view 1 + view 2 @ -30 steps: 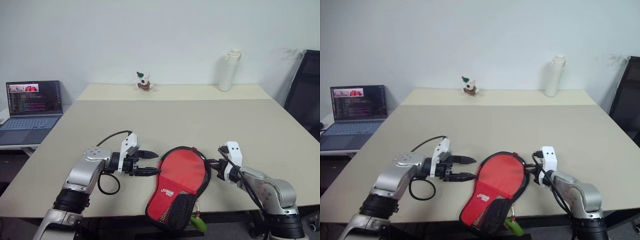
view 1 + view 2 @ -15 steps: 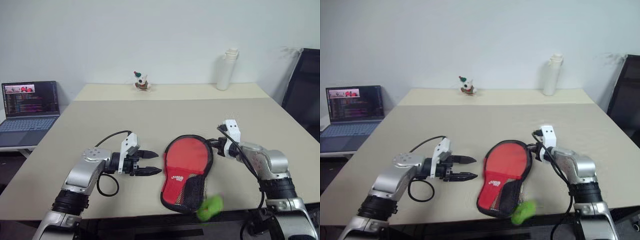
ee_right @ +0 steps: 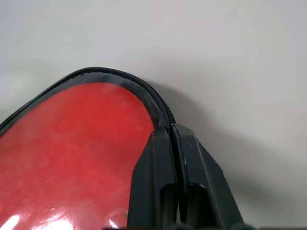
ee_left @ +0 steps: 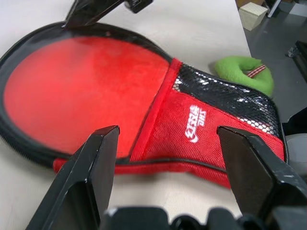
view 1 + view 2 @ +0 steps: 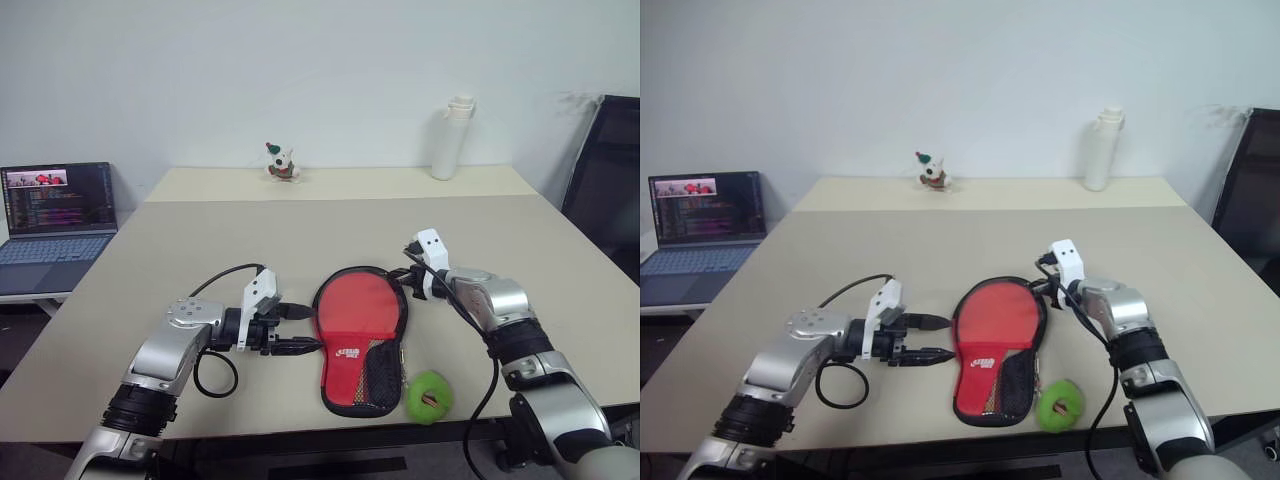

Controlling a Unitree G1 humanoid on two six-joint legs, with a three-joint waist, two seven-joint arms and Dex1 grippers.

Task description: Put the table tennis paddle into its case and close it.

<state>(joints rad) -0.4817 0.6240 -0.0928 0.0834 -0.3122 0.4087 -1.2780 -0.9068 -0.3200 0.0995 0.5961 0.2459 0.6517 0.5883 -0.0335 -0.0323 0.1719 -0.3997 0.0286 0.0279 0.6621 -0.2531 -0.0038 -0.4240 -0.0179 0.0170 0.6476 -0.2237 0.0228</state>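
- Near the front edge of the table, the case lies flat, red side up, its round end away from the robot and its mesh end toward the robot.
- At about two o'clock on the round end, the right gripper is clenched on the case's black zippered rim; a pinch there lets it drag or steady the pouch, or pull along the seam.
- At nine o'clock of the case, the left gripper has its fingers spread, tips just beside the case's left edge and holding nothing. I judge it is waiting to brace the case.
- At four o'clock of the mesh end lies the green zipper pull, a fat ring on the table.
- I cannot see the table tennis paddle itself; whether it sits inside the case cannot be told.
- Right wrist view: the fingers shut tight on the zipper seam, which the head views leave unclear.
- Left wrist view: the white logo and the mesh up close, framed between its own parted fingers.
- Head views alone take in the white bottle, the small figurine and the laptop.
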